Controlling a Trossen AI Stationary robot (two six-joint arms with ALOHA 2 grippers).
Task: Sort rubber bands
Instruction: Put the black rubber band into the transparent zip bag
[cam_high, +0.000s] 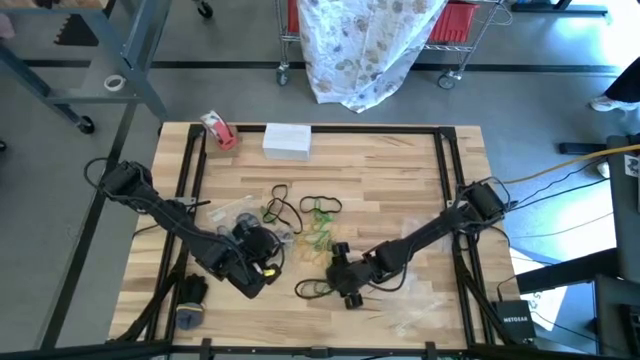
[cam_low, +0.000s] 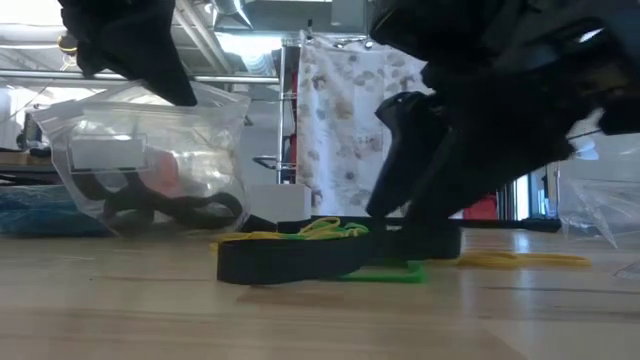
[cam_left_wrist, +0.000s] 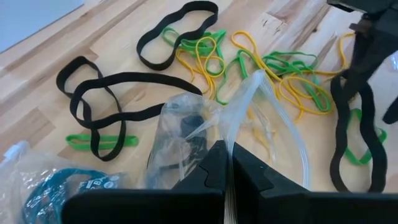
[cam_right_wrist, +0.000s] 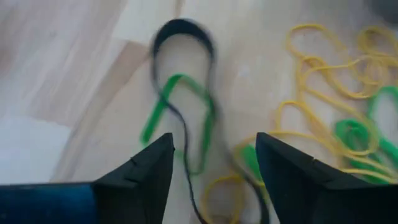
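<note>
Right gripper (cam_right_wrist: 214, 165) – fingers apart over rubber bands (cam_right_wrist: 180, 93) | left gripper (cam_left_wrist: 227, 171) – pinched on clear bag (cam_left_wrist: 186, 124)

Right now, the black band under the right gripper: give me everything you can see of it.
The black band is a thin, floppy black elastic loop, rubber by its look, lying flat on the wooden table near its front edge. It is pulled long, with one rounded end pointing away from the right gripper. A green band crosses it. The right gripper's fingers stand open on either side of its near part; whether they touch it cannot be told. Nothing lifts it.
</note>
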